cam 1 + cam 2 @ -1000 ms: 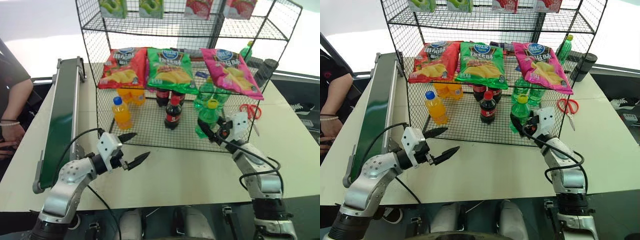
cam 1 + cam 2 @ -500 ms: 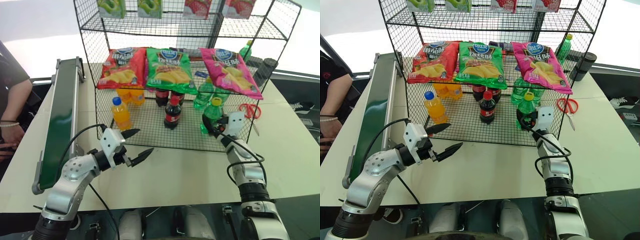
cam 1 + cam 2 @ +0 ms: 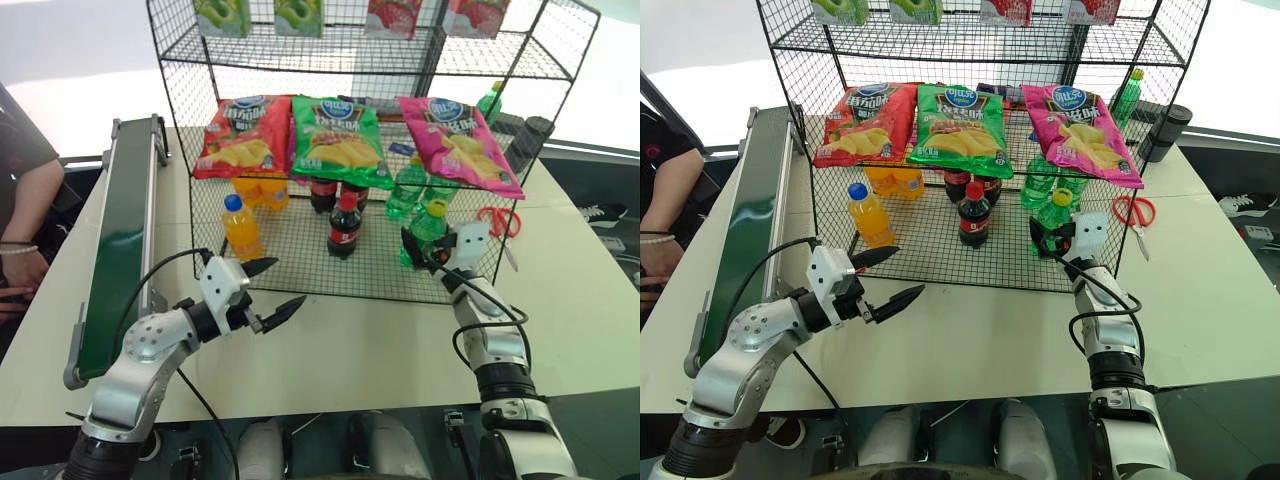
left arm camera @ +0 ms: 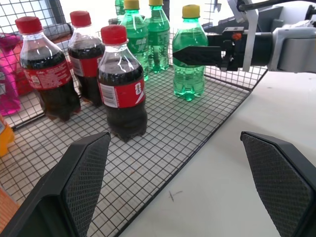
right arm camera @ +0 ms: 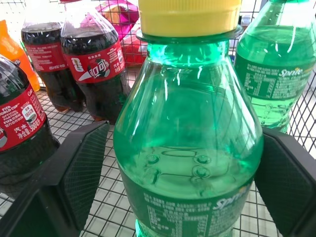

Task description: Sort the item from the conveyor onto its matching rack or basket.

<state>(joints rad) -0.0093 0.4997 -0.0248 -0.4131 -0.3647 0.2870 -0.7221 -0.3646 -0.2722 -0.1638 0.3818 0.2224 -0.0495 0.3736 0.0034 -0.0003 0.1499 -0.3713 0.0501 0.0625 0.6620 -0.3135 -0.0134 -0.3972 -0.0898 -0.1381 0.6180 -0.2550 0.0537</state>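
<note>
Bottle (image 4: 188,59) now upright on rack (image 3: 300,262), right tool (image 3: 420,252) opened; left tool (image 3: 273,290) open.

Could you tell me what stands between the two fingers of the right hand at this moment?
The green bottle with the yellow cap stands between the fingers of the right hand, upright on the rack. The right wrist view shows a gap at the left pad.

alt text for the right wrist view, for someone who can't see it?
A clear-green soda bottle with a yellow cap stands upright on the black wire rack, between the right gripper's two open black fingers, which flank it without pressing. Dark cola bottles stand beside it and another green bottle behind.
</note>
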